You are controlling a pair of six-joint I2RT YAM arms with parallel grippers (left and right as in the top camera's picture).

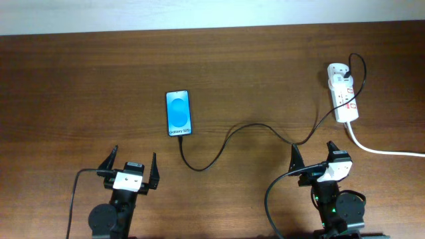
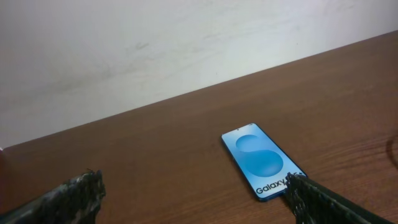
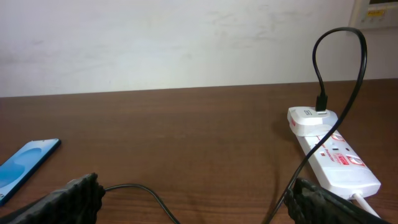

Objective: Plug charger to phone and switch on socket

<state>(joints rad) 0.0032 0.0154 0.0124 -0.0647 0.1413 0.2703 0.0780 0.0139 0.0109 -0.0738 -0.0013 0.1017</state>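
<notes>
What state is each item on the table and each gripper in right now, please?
Phone: flat, screen up, lit.
Socket: lying flat, switch position unreadable.
Charger: plugged into the socket; tip at the phone's bottom edge, connection unclear.
Left gripper: open, empty.
Right gripper: open, empty.

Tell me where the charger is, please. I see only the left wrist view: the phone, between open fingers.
Observer: Overhead, the charger loops across the table. Its end lies at the phone's near edge. I cannot tell whether it is plugged in.
Operator: And its other end?
Observer: It enters a white adapter on the socket, at the table's far right.
Operator: Which arm is near the socket?
Observer: The right gripper, open and empty, just in front of it.
</notes>
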